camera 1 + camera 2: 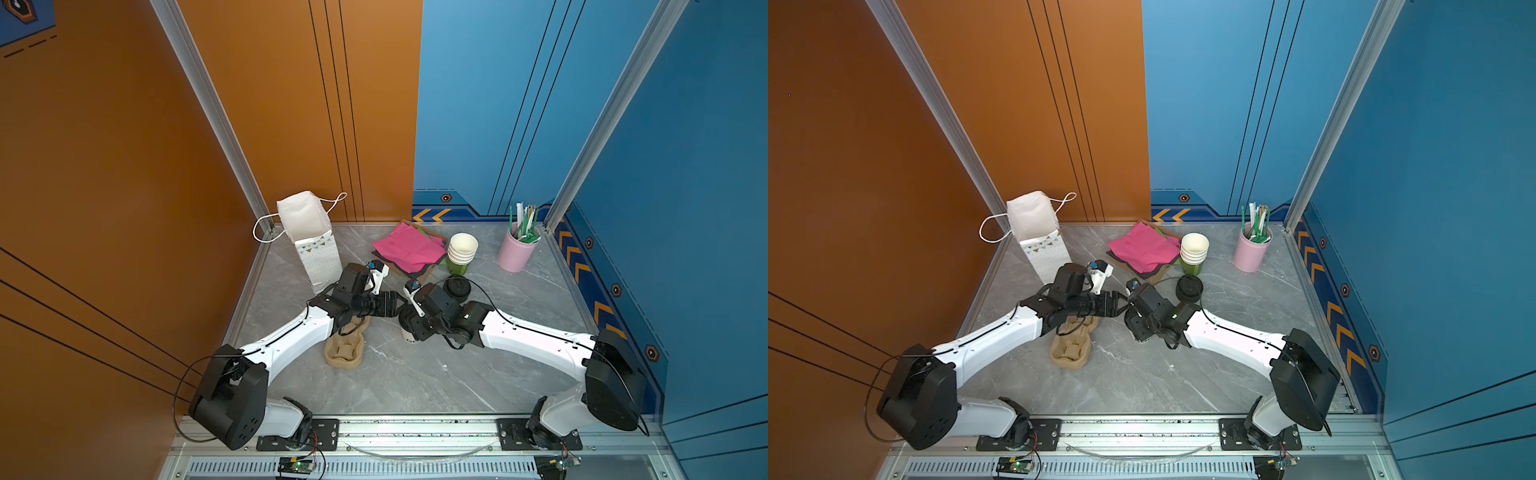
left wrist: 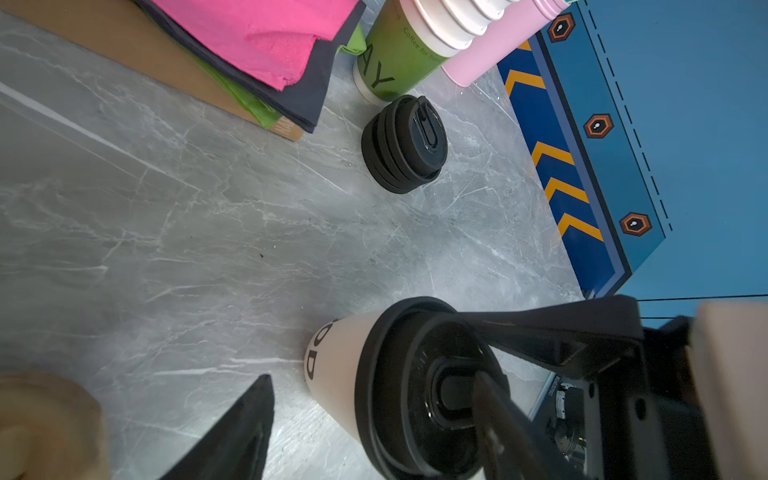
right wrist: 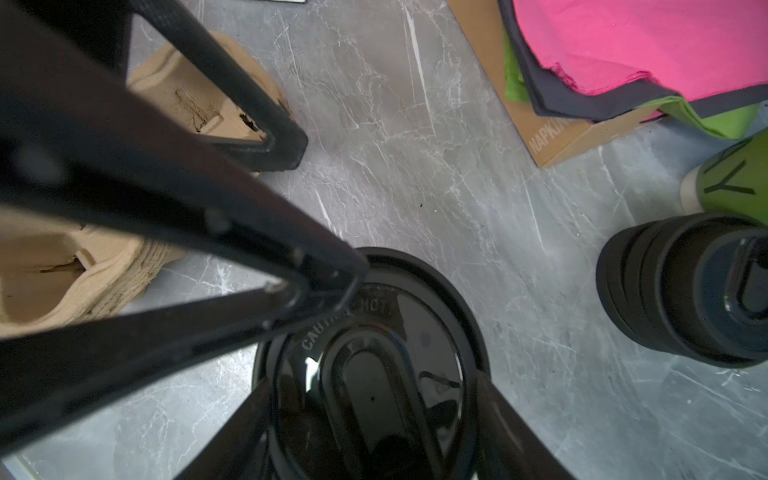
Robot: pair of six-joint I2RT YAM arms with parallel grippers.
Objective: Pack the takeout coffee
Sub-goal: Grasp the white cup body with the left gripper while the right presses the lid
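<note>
The takeout coffee (image 2: 336,365), a white cup with dark lettering and a black dome lid (image 3: 374,374), stands on the grey table near the middle (image 1: 410,337). My right gripper (image 3: 374,386) comes down over it, its fingers pressed on both sides of the lid. My left gripper (image 2: 372,380) reaches in from the left and stands open. One of its fingers (image 3: 332,278) lies across the lid's rim and the other (image 3: 282,141) is clear of the cup. In both top views the two grippers meet over the cup (image 1: 1144,340) and hide most of it.
A white paper bag (image 1: 309,237) stands open at the back left. A tan pulp cup carrier (image 1: 345,351) lies under the left arm. Behind are pink napkins (image 1: 409,247), a stack of lidless cups (image 1: 462,249), a stack of black lids (image 1: 457,289) and a pink straw holder (image 1: 517,251).
</note>
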